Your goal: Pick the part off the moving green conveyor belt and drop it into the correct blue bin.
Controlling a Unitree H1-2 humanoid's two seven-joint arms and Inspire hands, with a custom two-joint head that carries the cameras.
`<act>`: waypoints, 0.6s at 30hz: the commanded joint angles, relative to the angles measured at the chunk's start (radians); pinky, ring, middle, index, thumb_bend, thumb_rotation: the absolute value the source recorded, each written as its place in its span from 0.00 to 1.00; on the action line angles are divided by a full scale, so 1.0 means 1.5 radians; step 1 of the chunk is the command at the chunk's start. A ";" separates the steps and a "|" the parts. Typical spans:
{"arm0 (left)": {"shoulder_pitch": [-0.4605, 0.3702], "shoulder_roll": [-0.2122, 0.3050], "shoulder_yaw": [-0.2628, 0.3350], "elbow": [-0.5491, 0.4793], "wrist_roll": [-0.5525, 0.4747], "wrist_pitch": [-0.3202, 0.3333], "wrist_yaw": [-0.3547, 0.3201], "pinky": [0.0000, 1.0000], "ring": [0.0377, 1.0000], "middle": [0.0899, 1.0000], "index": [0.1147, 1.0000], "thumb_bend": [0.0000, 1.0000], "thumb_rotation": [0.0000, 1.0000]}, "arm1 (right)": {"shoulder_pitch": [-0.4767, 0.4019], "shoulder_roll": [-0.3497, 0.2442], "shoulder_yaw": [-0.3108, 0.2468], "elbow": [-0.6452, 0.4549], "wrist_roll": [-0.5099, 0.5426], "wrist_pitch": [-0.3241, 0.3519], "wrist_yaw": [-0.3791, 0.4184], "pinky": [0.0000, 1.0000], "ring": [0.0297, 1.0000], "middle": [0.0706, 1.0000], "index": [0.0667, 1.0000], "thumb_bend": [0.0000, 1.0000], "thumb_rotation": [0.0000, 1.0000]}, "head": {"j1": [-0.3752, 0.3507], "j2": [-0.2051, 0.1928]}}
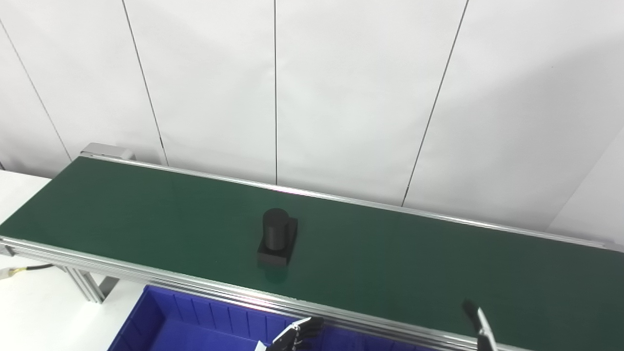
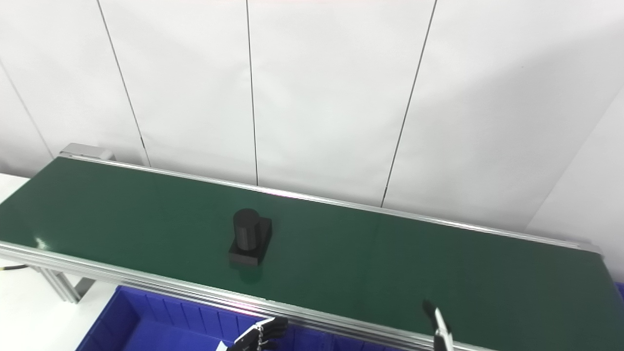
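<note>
- Left eye view: the part (image 1: 277,237), a black cylinder standing upright on a flat black rectangular base, sits about mid-width on the green conveyor belt (image 1: 146,214), apart from both hands.
- Left eye view: the belt runs between aluminium side rails (image 1: 161,279) and in front of a white panelled wall (image 1: 341,97). The near rail separates the belt from the blue bin (image 1: 195,321), which sits below and just in front of it, presumably so a part lifted off the belt needs only a short carry before release.
- Left eye view: only the fingertips of the left hand (image 1: 297,334) show at the bottom edge, over the bin's right portion and just short of the rail. They appear slightly spread and hold nothing. How wide the hand stands cannot be told.
- Left eye view: the right hand (image 1: 478,324) shows only one or two raised digits at the bottom edge, over the near side of the belt and well right of the part. Its opening cannot be told, and nothing is seen in it.
- Right eye view: same layout from a slightly shifted position. The part stands left of centre, upright and untouched. A white tabletop (image 2: 19,312) shows at lower left beneath the conveyor's leg.
- Judgement: pickup not yet begun. Both hands appear to be waiting low near the rail for the part.
</note>
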 commanded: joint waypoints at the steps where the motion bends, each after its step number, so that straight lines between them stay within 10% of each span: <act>1: -0.015 0.004 -0.010 -0.007 0.010 -0.027 0.020 0.72 0.76 0.77 0.74 0.80 0.84 | -0.029 -0.003 -0.003 -0.043 -0.012 -0.009 -0.001 1.00 0.95 0.93 0.94 0.68 0.79 | -0.006 0.001; 18: -0.023 0.024 -0.036 -0.015 0.021 -0.027 0.060 0.75 0.78 0.77 0.74 0.76 0.88 | -0.179 -0.029 0.007 -0.116 -0.044 0.227 0.118 0.83 0.90 0.91 0.90 0.82 0.54 | -0.083 0.030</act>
